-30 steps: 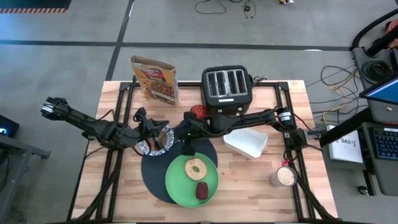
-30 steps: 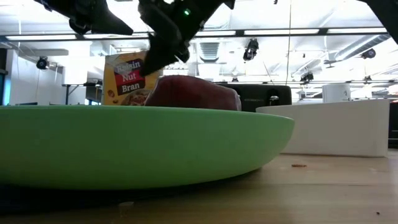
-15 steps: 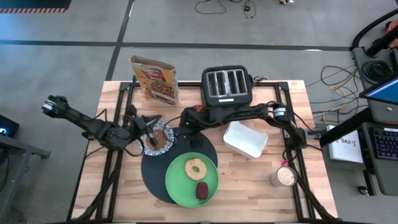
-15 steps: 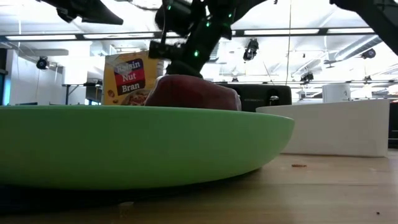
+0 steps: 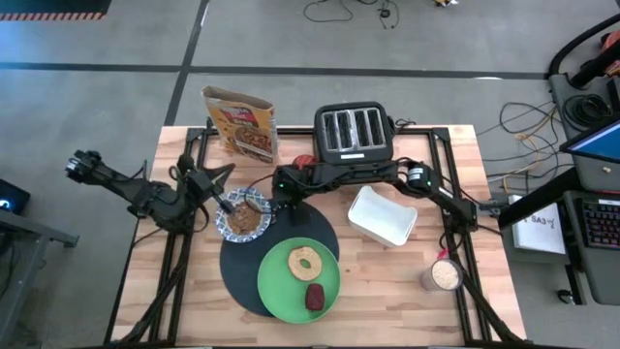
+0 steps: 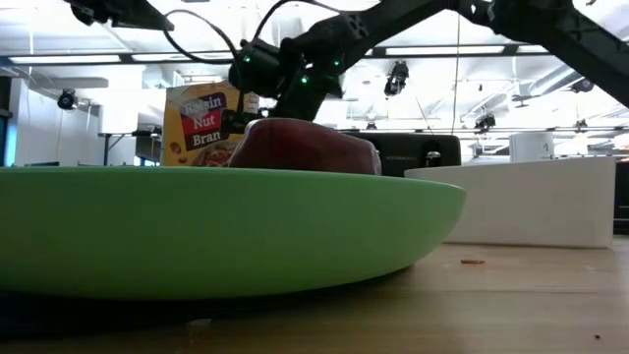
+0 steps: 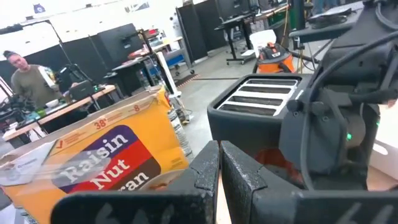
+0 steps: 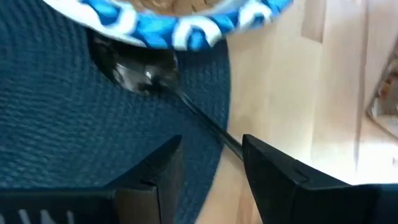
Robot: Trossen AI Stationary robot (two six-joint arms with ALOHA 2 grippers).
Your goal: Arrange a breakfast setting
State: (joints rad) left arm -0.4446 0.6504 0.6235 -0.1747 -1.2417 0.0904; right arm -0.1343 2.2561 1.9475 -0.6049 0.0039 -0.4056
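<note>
A lime-green plate (image 5: 281, 291) lies on the round black mat (image 5: 240, 271) and carries a tan bagel ring (image 5: 306, 262) and a dark-red lump (image 5: 316, 297). The blue-and-white bowl (image 5: 244, 215), filled with brown flakes, rests at the mat's far left rim. In the right wrist view the dark spoon (image 8: 140, 74) lies on the mat beside the bowl (image 8: 186, 31), its handle (image 8: 211, 127) running out over the wood between the open fingers of my right gripper (image 8: 211, 162). My left gripper (image 5: 221, 184) hovers shut left of the bowl, holding nothing.
A black four-slot toaster (image 5: 354, 136) stands at the far edge and a Raisin Nut Bran bag (image 5: 242, 124) at the far left. A white tray (image 5: 383, 218) lies right of the mat, and a small jar of oats (image 5: 444, 274) stands near the right edge.
My left gripper has drawn back from the bowl toward the table's left and far edges. My right gripper has moved from over the mat toward the far edge, ending just right of the bowl.
</note>
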